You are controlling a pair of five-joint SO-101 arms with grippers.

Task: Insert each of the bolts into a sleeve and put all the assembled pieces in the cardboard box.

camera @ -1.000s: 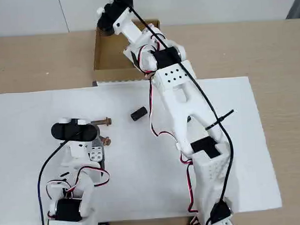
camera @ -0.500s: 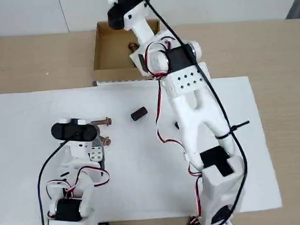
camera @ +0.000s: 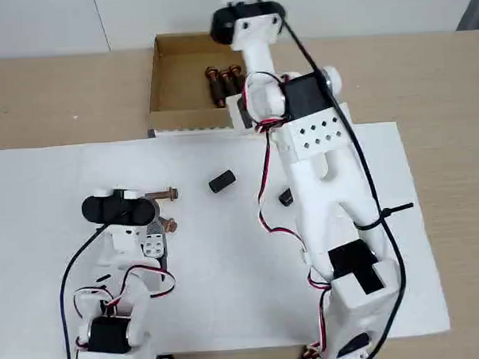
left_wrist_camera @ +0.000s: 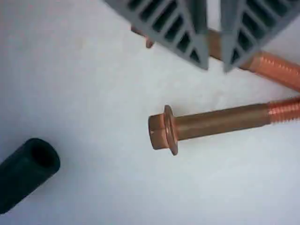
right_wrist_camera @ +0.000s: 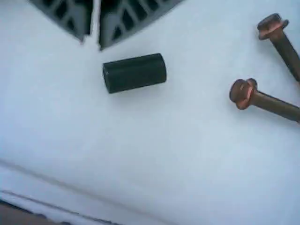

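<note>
The cardboard box (camera: 165, 79) at the back holds three bolts in black sleeves (camera: 223, 82). My right arm (camera: 309, 145) stretches to the box's right back corner. Its gripper (right_wrist_camera: 91, 43) is shut and empty, hanging above the paper near a loose black sleeve (right_wrist_camera: 134, 72) (camera: 221, 181). Two bare copper bolts (camera: 162, 195) (camera: 168, 225) lie left of that sleeve. My left gripper (camera: 155, 211) (left_wrist_camera: 214, 65) hovers between them, shut on nothing, with one bolt (left_wrist_camera: 211, 124) just ahead and the other (left_wrist_camera: 276, 68) under its tips.
A white paper sheet (camera: 50, 204) covers the wooden table. A second small black sleeve (camera: 286, 197) lies close against the right arm's left side. The left arm's base stands at the front left.
My right arm has swung to the right, off the box, and three sleeved bolts now show inside. The left arm and the loose parts have not moved.
</note>
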